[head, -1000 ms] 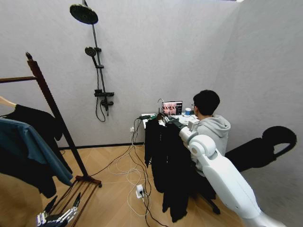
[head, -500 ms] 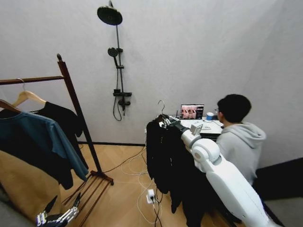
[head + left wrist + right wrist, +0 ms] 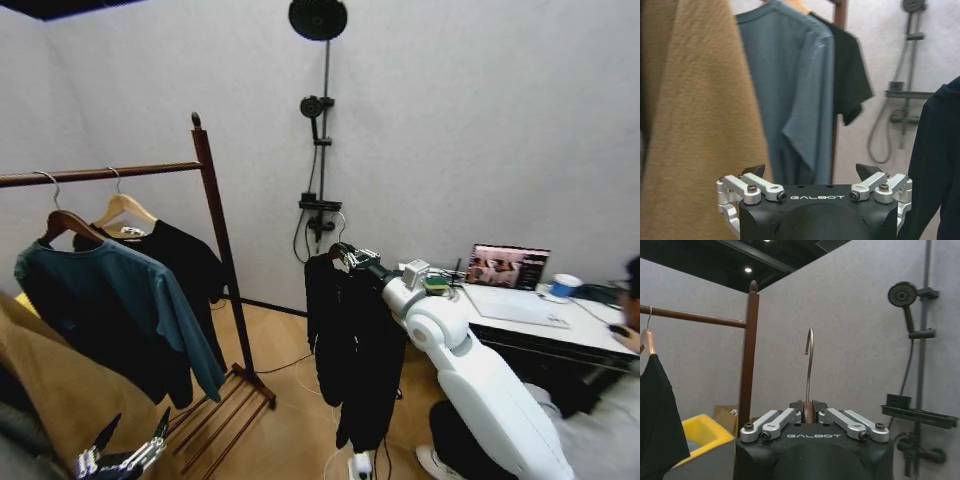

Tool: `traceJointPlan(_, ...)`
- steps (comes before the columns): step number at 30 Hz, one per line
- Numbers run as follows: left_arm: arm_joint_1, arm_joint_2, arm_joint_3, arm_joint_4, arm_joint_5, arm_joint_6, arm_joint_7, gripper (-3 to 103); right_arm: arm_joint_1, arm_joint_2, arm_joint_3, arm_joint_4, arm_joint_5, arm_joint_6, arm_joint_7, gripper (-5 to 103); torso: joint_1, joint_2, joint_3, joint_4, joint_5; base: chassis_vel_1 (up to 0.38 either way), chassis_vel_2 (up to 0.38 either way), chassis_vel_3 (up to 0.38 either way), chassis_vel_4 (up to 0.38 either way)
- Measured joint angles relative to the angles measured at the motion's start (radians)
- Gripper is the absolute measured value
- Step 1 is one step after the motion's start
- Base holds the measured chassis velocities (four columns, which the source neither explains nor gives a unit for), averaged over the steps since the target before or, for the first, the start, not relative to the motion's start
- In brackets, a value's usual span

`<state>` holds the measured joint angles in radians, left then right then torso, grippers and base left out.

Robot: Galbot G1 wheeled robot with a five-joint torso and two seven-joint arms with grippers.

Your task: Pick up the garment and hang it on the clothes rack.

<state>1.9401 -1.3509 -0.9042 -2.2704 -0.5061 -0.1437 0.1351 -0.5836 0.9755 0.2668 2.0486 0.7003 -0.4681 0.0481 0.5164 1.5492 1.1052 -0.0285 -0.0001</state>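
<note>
The garment (image 3: 352, 340), a plain black long-sleeved top, hangs straight down from my right gripper (image 3: 347, 256). That gripper (image 3: 808, 409) is shut on the neck of the dark hanger, whose metal hook (image 3: 810, 362) rises above the fingers. The clothes rack (image 3: 222, 262) stands to the garment's left, with its dark wooden post and rail (image 3: 690, 317) about an arm's reach off. Low at my left, the left gripper (image 3: 122, 458) is open and holds nothing (image 3: 810, 172). It hangs close to the clothes on the rack, and the held garment (image 3: 940, 160) shows beyond it.
A teal-blue sweater (image 3: 110, 310), a black garment on a pale wooden hanger (image 3: 185, 265) and a tan cloth (image 3: 50, 400) fill the rail. A black shower-head stand (image 3: 322, 120) is on the wall behind. A desk with a laptop (image 3: 508, 268) is at the right. A yellow bin (image 3: 705, 435) sits beyond the rack.
The head camera has swung left, so the rack fills more of the picture and the desk and seated person have slid right. My right gripper still holds the garment out in front.
</note>
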Motion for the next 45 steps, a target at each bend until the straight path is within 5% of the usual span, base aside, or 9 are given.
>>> traceJointPlan(24, 0.000, 0.000, 0.000, 0.000, 0.000, 0.000, 0.000, 100, 0.061, -0.007, 0.039, -0.179, -0.026, 0.080, -0.059, 9, -0.001, 0.000, 0.000, 0.0003, 0.0003, 0.110, 0.140, 0.128, 0.112)
traceJointPlan(45, 0.000, 0.000, 0.000, 0.000, 0.000, 0.000, 0.000, 100, 0.063, -0.019, 0.011, -0.137, -0.009, 0.090, -0.104, 9, -0.002, 0.001, 0.000, -0.0003, 0.0001, -0.029, 0.028, 0.038, -0.028)
